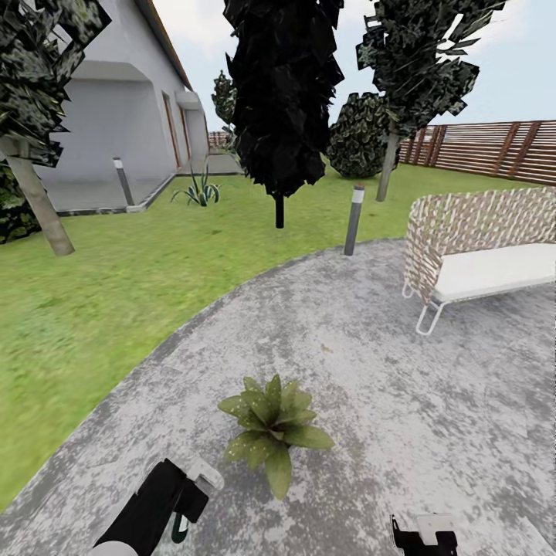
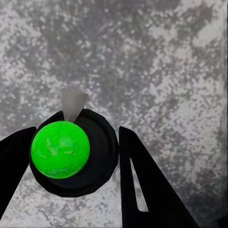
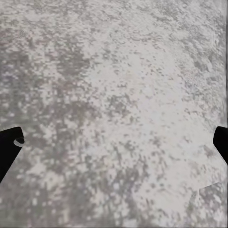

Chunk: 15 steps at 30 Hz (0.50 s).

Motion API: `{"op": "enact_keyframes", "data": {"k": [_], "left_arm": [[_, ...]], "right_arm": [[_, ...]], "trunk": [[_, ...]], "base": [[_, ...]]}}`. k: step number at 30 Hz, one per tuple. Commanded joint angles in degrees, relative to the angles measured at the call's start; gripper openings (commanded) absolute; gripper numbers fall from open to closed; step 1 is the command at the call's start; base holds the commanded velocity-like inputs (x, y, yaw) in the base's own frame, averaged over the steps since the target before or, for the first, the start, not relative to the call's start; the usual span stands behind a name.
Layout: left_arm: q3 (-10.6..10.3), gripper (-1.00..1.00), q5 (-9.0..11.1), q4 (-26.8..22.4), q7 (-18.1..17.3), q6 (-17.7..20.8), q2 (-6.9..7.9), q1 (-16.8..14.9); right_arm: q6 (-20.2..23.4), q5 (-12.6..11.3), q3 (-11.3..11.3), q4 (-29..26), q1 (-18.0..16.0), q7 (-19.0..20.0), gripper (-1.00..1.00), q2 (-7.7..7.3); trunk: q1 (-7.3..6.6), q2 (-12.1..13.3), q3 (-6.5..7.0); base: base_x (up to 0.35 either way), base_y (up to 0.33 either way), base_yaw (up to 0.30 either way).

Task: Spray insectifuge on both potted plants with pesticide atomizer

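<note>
Left wrist view is showing the left gripper [image 2: 71, 156] clamping the pesticide atomizer [image 2: 66, 149]; the right gripper [image 3: 114, 147] is hanging wide, empty. Just ahead, one potted plant [image 1: 272, 428] is sitting on the patio [image 1: 432, 417]. Aiming off-centre is risking patchy leaf coverage.

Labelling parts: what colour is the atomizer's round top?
Bright green on a black body, clearest in the left wrist view.

We see a rough, mottled grey stone-like patio [image 1: 401, 401]; a brown wooden slat fence [image 1: 494, 147]; a woven wicker sofa [image 1: 471, 224] with matt white cushion. The glossy bright green ball-topped sprayer [image 2: 60, 149] sits between matt black plastic fingers [image 2: 142, 185].
</note>
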Motion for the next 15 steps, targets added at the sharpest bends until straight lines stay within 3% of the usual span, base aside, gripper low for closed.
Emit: {"op": "enact_keyframes", "data": {"k": [1, 7, 15], "left_arm": [[0.35, -1.0, -0.65, -0.12, -0.59, 0.07, -0.15, -0.03], [0.33, -1.0, -0.65, -0.12, -0.59, 0.07, -0.3, -0.03], [0.38, -1.0, -0.65, -0.12, -0.51, 0.07, -0.25, -0.03]], "right_arm": [[-0.15, 0.63, -0.45, 0.06, -0.03, -0.19, 1.0, 0.01], [-0.13, 0.64, -0.43, 0.06, -0.03, -0.18, 1.0, 0.01], [-0.13, 0.64, -0.43, 0.1, -0.03, -0.14, 1.0, 0.01]], "trunk": [[-0.01, -0.03, -0.05], [-0.01, -0.03, -0.05], [-0.01, -0.03, -0.05]], "base": [[0.0, -0.269, 0.001], [0.0, -0.272, 0.021], [0.0, -0.273, 0.246]]}}
